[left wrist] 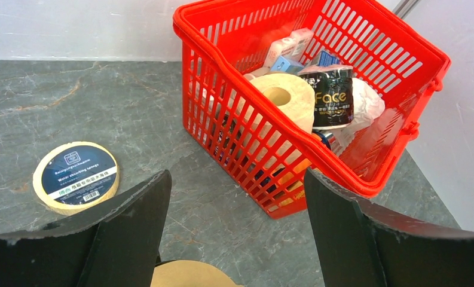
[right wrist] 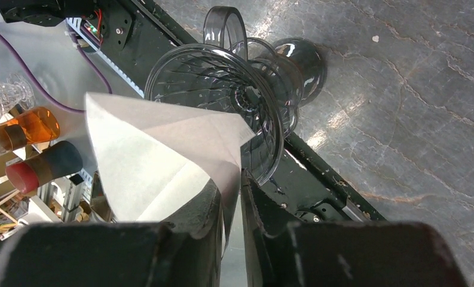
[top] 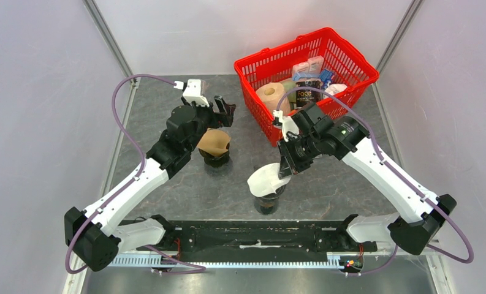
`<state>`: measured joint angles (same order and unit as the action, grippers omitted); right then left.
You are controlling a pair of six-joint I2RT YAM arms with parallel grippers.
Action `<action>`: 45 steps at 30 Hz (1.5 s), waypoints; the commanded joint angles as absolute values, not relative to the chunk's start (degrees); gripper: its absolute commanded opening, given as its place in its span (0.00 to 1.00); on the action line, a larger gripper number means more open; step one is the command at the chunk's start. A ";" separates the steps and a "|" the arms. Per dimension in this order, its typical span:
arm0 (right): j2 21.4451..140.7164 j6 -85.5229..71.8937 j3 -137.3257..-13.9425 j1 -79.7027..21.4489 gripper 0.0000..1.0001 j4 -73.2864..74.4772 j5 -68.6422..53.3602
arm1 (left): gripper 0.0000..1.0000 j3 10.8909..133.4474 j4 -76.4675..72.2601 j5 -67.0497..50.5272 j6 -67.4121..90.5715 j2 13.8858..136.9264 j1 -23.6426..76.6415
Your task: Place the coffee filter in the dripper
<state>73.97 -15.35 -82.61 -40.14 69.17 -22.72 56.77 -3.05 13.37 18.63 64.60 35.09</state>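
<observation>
From above, the white filter (top: 263,179) covers most of the clear dripper (right wrist: 222,84), so I can't tell if it sits inside. The filter's edge is loose in the slightly open right claw (right wrist: 240,179), its cone just beside the dripper rim. The left claw (left wrist: 237,197) is spread wide over the desk (left wrist: 73,95), holding nothing.

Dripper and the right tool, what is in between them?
The white paper filter, loose in the slightly open right tool, lies between it and the clear dripper. The right wrist view shows it best.
</observation>
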 commanded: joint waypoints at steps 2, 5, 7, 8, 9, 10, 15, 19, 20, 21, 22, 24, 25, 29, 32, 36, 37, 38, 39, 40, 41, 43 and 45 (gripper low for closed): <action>74.34 -14.39 -82.36 -41.21 0.25 67.29 -21.50 | 0.88 56.95 -3.56 13.49 20.21 64.26 34.74; 74.42 -14.38 -82.10 -41.26 0.31 67.21 -20.61 | 0.88 57.04 -3.25 13.44 20.08 64.01 34.72; 74.28 -14.34 -82.09 -41.31 0.38 67.17 -20.40 | 0.88 57.04 -3.17 13.37 20.11 63.92 34.72; 74.18 -14.35 -82.14 -41.28 0.40 67.17 -20.24 | 0.88 57.04 -3.16 13.29 20.13 63.81 34.76; 74.04 -14.39 -82.25 -41.26 0.42 67.18 -20.01 | 0.88 57.11 -3.16 13.21 20.07 63.83 34.72; 73.88 -14.36 -82.42 -41.30 0.43 67.20 -19.68 | 0.88 57.13 -3.09 13.12 20.13 63.76 34.72; 72.73 -14.10 -84.68 -41.31 0.50 68.25 -17.73 | 0.88 57.12 -2.90 13.15 20.12 63.51 34.72; 71.02 -13.33 -86.54 -41.26 0.54 68.67 -16.24 | 0.88 57.04 -2.81 13.48 20.03 63.43 34.73; 70.62 -13.31 -86.92 -41.26 0.55 68.66 -15.11 | 0.88 57.04 -2.74 13.66 20.03 63.45 34.73; 70.15 -13.19 -87.28 -41.28 0.56 68.66 -14.34 | 0.88 57.02 -2.72 13.70 19.96 63.32 34.72; 69.71 -13.15 -87.59 -41.31 0.56 68.70 -13.85 | 0.88 56.96 -2.72 13.79 19.95 63.28 34.72; 69.29 -12.99 -88.18 -41.31 0.55 68.46 -14.00 | 0.88 56.95 -2.72 14.04 19.87 63.19 34.72; 69.32 -13.06 -88.36 -41.27 0.51 68.33 -14.77 | 0.88 56.87 -2.72 14.24 19.81 63.11 34.72; 71.35 -13.11 -89.19 -41.39 0.36 68.44 -21.12 | 0.88 56.78 -2.72 14.86 19.58 62.96 34.74; 73.21 -13.21 -89.51 -42.86 0.30 68.37 -22.90 | 0.88 56.78 -2.72 15.37 19.42 63.01 34.72; 75.86 -12.50 -89.95 -47.03 0.28 67.97 -22.83 | 0.88 56.73 -2.64 16.24 19.33 63.22 34.73; 76.30 -12.35 -90.00 -47.83 0.28 68.02 -22.25 | 0.88 56.77 -2.64 16.39 19.34 63.25 34.73; 76.82 -12.32 -89.99 -48.55 0.28 67.95 -21.06 | 0.88 56.75 -2.59 16.43 19.33 63.33 34.72; 77.29 -12.26 -89.84 -49.04 0.28 67.98 -19.77 | 0.88 56.69 -2.63 16.44 19.35 63.35 34.72; 77.64 -12.18 -89.82 -49.59 0.27 68.11 -18.17 | 0.88 56.69 -2.57 16.44 19.37 63.34 34.72; 77.99 -11.97 -89.65 -50.03 0.27 68.19 -16.65 | 0.88 56.72 -2.55 16.46 19.35 63.34 34.72; 78.80 -11.59 -89.31 -50.60 0.27 67.90 -14.90 | 0.88 56.73 -2.61 16.44 19.34 63.36 34.72; 79.86 -11.52 -89.29 -50.84 0.26 68.11 -14.46 | 0.88 56.71 -2.55 16.44 19.38 63.34 34.72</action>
